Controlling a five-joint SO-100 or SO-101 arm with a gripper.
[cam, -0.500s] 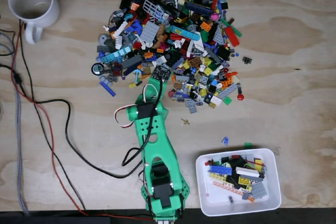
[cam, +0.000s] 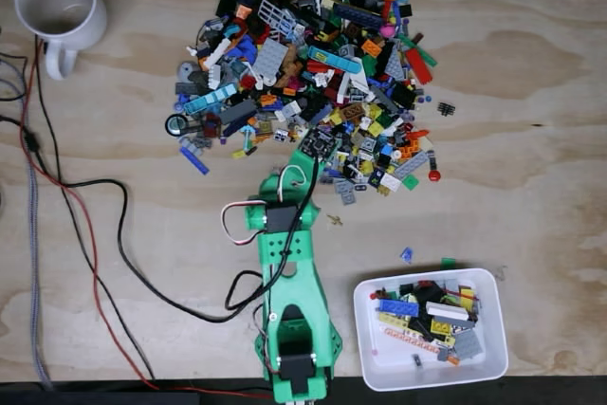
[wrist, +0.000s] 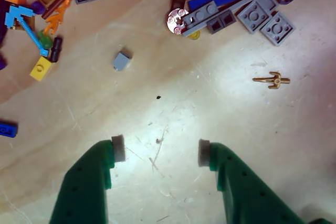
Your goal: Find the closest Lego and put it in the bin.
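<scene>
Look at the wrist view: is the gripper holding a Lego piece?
No, the gripper is open, with bare table between its fingertips.

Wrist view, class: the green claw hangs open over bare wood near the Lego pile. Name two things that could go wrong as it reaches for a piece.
1. The nearest piece, the small loose grey Lego block, sits ahead of the open green claw's left fingertip, so closing now would likely catch nothing.
2. Pushing further ahead, the claw meets the dense, multicoloured pile of Lego pieces; the fingers could grab several pieces or scatter them over the pale plywood table.
</scene>
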